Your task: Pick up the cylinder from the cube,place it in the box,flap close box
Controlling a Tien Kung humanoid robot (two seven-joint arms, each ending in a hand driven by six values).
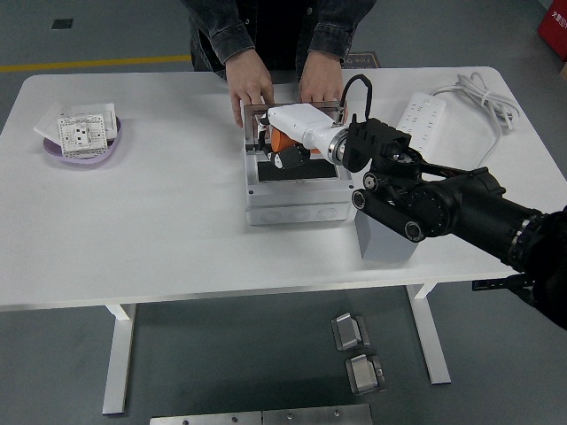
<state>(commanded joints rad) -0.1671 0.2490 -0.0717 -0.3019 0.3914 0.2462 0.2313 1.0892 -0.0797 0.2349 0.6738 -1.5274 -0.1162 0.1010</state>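
Right hand [285, 149] over box [297, 181], seemingly gripping cylinder [282, 142]

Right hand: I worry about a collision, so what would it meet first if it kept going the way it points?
Probably the box's raised clear lid, or the person's hand holding it; depth is unclear.

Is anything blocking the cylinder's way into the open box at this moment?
Nothing visible does. The robot hand holds the orange cylinder directly over the box opening. The clear lid stands upright at the back edge, held by the person's hands, clear of the drop path.
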